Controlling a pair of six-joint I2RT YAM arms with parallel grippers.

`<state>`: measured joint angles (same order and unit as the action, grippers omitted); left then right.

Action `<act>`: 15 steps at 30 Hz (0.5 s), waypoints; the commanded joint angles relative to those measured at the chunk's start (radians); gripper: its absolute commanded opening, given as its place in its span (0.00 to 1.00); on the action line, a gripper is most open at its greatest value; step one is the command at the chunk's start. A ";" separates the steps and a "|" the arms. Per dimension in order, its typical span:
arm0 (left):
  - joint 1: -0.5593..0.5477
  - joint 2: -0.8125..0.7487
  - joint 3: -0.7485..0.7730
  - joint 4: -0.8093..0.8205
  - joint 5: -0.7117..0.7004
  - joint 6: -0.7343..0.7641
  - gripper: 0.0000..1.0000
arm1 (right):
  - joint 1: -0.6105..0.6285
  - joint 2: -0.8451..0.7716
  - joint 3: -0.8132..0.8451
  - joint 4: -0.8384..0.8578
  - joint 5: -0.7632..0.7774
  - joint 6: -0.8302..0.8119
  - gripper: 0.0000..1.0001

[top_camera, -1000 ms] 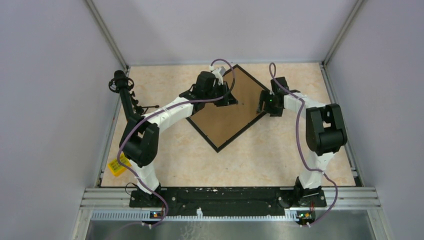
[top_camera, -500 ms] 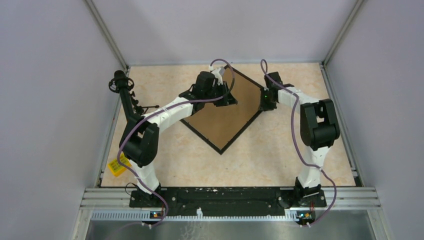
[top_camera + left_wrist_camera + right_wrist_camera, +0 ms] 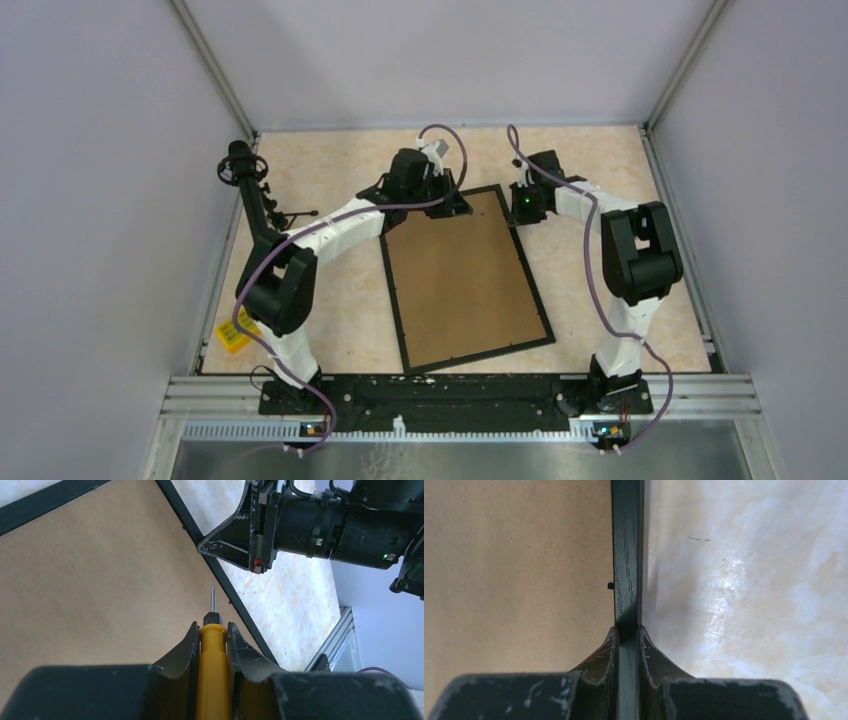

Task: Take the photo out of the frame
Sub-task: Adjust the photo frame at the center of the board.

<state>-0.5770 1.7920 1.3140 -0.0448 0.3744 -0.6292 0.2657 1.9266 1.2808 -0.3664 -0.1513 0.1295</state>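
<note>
The frame [image 3: 465, 280] lies back up on the table, its brown fibreboard [image 3: 100, 580] ringed by a thin black border [image 3: 627, 555]. The photo is hidden under the backing. My right gripper [image 3: 517, 208] is at the frame's far right corner, and in the right wrist view it [image 3: 627, 629] is shut on the black border. At the far left part of the frame is my left gripper [image 3: 455, 203], shut [image 3: 213, 625] on a yellow-handled screwdriver [image 3: 212, 680]. The tool's thin metal tip [image 3: 212, 597] hovers over the backing just inside the right border.
A small black tab [image 3: 610, 585] sticks out of the border onto the backing. A yellow object [image 3: 236, 333] lies at the table's near left edge. A black stand [image 3: 245, 170] rises at the far left. Enclosure walls surround the marbled table [image 3: 600, 280].
The frame has swung from a diamond pose to nearly square with the table, its near end now close to the arm bases. My right gripper closed on its border and shifted left.
</note>
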 commanded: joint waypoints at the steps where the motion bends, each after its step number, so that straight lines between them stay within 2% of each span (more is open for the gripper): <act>1: 0.008 -0.005 -0.011 0.104 0.012 -0.022 0.00 | 0.017 0.053 -0.057 -0.151 -0.082 0.006 0.09; 3: 0.015 0.009 -0.019 0.136 0.012 -0.043 0.00 | 0.010 0.045 -0.053 -0.153 -0.092 0.020 0.12; 7: 0.028 0.063 0.001 0.159 0.030 -0.069 0.00 | -0.009 0.031 -0.045 -0.183 -0.090 0.008 0.25; 10: 0.031 0.096 0.025 0.152 0.031 -0.065 0.00 | -0.008 0.039 -0.063 -0.170 -0.068 0.003 0.27; 13: 0.031 0.113 0.032 0.153 -0.002 -0.055 0.00 | -0.008 0.088 -0.058 -0.161 -0.057 0.034 0.18; 15: 0.031 0.124 0.035 0.164 -0.020 -0.049 0.00 | -0.009 0.136 -0.036 -0.165 -0.037 0.065 0.02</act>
<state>-0.5480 1.9102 1.3052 0.0586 0.3794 -0.6823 0.2481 1.9297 1.2736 -0.4026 -0.2317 0.1562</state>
